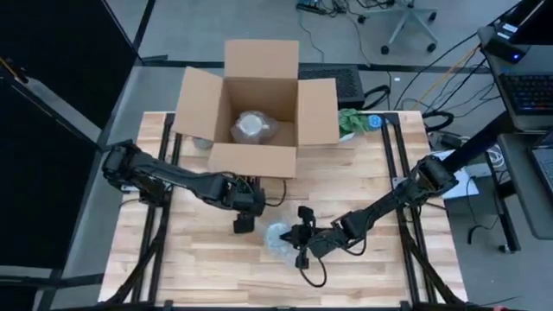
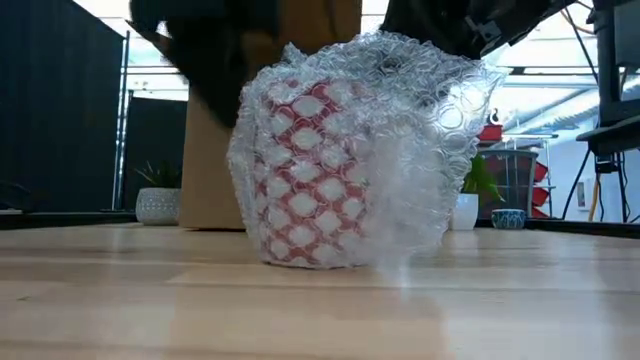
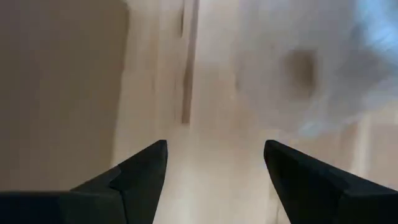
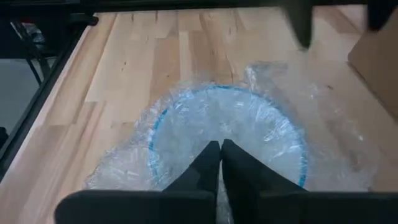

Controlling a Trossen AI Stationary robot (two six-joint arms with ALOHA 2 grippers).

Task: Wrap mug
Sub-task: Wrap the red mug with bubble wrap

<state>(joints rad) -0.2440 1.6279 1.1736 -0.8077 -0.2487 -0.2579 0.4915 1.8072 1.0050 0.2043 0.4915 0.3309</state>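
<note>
The red-and-white patterned mug [image 2: 305,175] stands upright, mouth up, in bubble wrap [image 2: 420,130] near the wooden table [image 1: 207,268] centre; no writing legible. Right gripper [image 4: 221,155]: fingers together above the mouth. Left gripper [image 3: 214,165]: fingers apart, just beside the cardboard box [image 1: 255,104].

There is one mug [image 2: 310,190] on the table, wrapped in one sheet of bubble wrap [image 2: 400,110]. One cardboard box [image 1: 256,108] stands open with one wrapped bundle [image 1: 252,127] inside. Two robot arms work here, each with one gripper: left gripper [image 1: 243,223], right gripper [image 1: 301,238].
</note>
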